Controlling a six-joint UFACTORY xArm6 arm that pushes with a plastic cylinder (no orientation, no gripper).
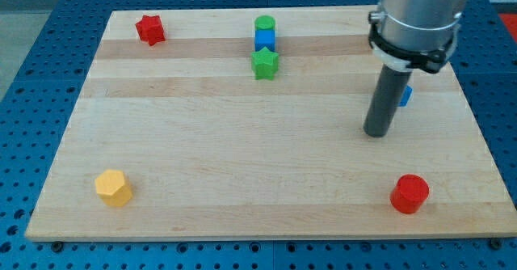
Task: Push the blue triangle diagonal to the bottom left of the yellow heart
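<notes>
My tip [376,132] rests on the wooden board at the view's right. A blue block [405,96], its shape mostly hidden behind the rod, sits just right of and above the tip, close to the rod. No yellow heart shows; the only yellow block is a hexagon [113,188] at the view's bottom left, far from the tip.
A red star [150,29] lies at the top left. A green cylinder [265,23], a blue cube [265,40] and a green star [265,63] stand in a column at top centre. A red cylinder [409,194] lies at bottom right. The board edge [266,238] runs along the bottom.
</notes>
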